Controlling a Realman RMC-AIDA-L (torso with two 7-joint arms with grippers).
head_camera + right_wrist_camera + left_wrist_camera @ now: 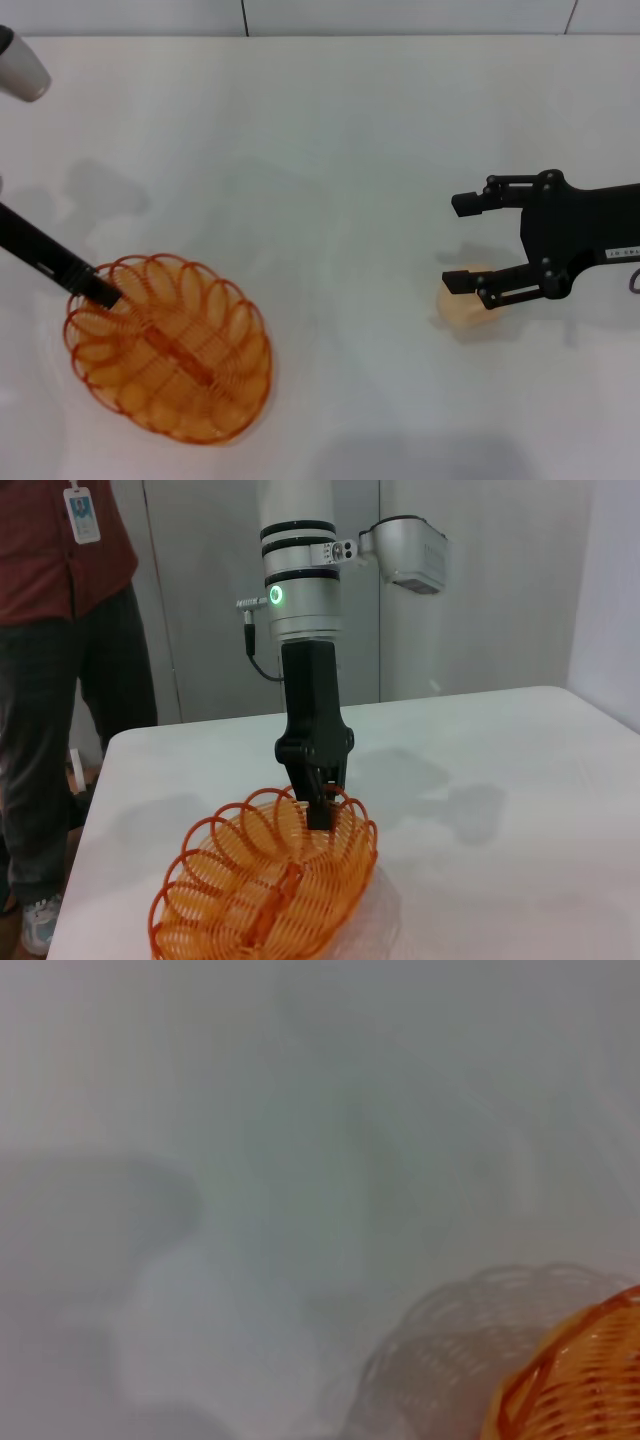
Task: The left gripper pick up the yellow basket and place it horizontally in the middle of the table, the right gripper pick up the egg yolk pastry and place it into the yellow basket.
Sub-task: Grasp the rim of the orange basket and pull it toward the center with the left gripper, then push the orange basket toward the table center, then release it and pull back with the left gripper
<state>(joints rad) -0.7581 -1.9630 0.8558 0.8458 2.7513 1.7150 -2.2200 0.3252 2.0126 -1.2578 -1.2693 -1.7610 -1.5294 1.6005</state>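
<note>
Orange wire basket (168, 345), one, seemingly gripped by left pincer (105, 293); right pincer (462, 243) spread over one pastry (462, 305).

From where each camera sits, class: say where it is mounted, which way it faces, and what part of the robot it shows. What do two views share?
Head view: above, looking down on the table; both arms show, the right gripper open over the egg yolk pastry.
Left wrist view: close above the table; no robot parts.
Right wrist view: low, facing across at the left gripper on the orange basket rim.
Shared: all three show the basket.
</note>
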